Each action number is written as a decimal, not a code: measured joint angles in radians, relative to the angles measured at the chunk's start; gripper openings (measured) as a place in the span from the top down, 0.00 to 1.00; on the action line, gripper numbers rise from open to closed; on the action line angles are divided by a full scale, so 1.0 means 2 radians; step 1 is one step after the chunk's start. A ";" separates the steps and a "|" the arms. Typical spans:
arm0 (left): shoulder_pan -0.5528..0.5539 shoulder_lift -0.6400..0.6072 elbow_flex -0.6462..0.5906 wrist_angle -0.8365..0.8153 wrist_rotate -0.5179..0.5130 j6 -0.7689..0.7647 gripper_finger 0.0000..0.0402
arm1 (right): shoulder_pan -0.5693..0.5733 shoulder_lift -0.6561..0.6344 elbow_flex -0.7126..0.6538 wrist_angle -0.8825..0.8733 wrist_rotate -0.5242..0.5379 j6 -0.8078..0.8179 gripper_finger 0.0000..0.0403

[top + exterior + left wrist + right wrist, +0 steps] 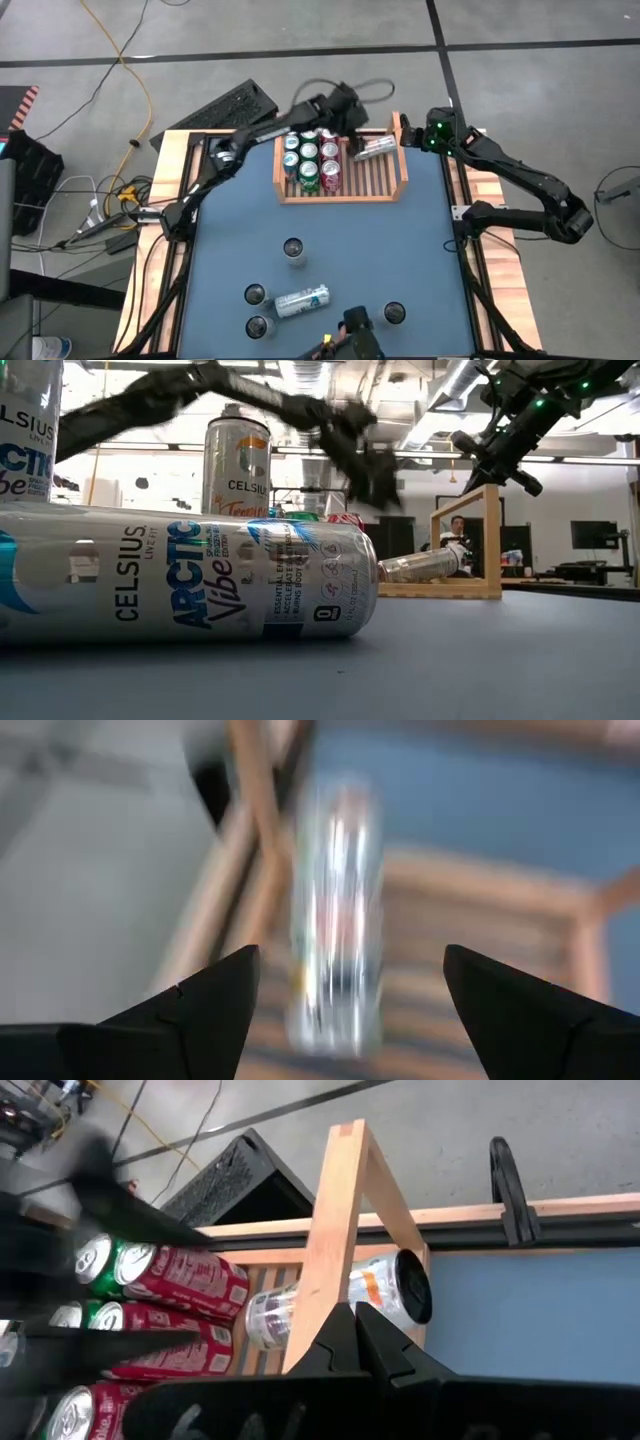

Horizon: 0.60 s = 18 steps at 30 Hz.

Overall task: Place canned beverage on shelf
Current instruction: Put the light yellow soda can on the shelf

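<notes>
- While the silver can lies on its side on the slats of the shelf, the step in hand looks like the reach to grasp it: the can is in the rack but not standing.
- Just beside this can is the left tool; its fingers stand apart with the can between them, and I cannot tell if they touch it.
- In my judgement, the next move calls for setting the can upright next to the rows.
- Close on the other side of the left tool stand the upright green and red cans; they leave little room and could be knocked.
- Behind the far side board, just outside the shelf, waits the right tool with its fingers together, holding nothing.
- Well apart from both tools, on the blue table, remain more cans: one lying Celsius can and some upright cans around it.
- These wait for later placing, I think, and block nothing now.
</notes>
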 joint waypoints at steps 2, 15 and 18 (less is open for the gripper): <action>0.003 0.024 -0.001 -0.001 0.002 -0.015 0.25 | 0.000 0.000 0.000 -0.007 0.000 0.005 1.00; -0.008 0.049 0.003 0.020 -0.006 0.002 0.27 | -0.014 0.085 0.000 -0.042 0.032 0.009 1.00; -0.008 0.049 0.003 0.015 -0.012 -0.003 0.27 | -0.020 0.121 0.000 -0.014 0.028 0.010 1.00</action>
